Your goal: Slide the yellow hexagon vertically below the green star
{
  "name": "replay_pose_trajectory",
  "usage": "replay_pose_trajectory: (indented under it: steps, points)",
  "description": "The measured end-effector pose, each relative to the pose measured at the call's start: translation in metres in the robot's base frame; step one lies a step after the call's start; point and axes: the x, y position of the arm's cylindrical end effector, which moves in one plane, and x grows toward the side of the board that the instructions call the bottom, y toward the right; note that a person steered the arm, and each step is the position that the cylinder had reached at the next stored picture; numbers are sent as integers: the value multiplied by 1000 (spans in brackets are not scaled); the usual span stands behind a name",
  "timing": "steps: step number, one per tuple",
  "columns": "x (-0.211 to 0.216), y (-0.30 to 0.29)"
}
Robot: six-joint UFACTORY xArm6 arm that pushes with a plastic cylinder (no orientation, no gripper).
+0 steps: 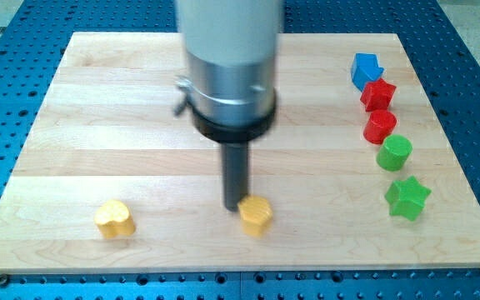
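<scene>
The yellow hexagon (257, 216) lies near the view's bottom, about mid-board. My tip (234, 207) stands just at its upper left, touching or nearly touching it. The green star (407, 198) lies at the view's right, well to the right of the hexagon and slightly higher. The rod hangs from a large grey cylinder that hides the board's top middle.
A yellow heart (114, 220) lies at the bottom left. At the right, in a column above the star: a green cylinder (395, 153), a red cylinder (380, 127), a red star (377, 94), a blue block (365, 69). The wooden board (98, 125) sits on a blue perforated table.
</scene>
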Motion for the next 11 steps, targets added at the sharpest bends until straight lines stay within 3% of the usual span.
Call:
replay_pose_trajectory:
  steps: [1, 3, 4, 5, 9, 10, 11]
  points:
    - [12, 54]
    - [32, -39]
    - [53, 8]
    - [53, 91]
    - [54, 153]
    - [54, 146]
    - [59, 56]
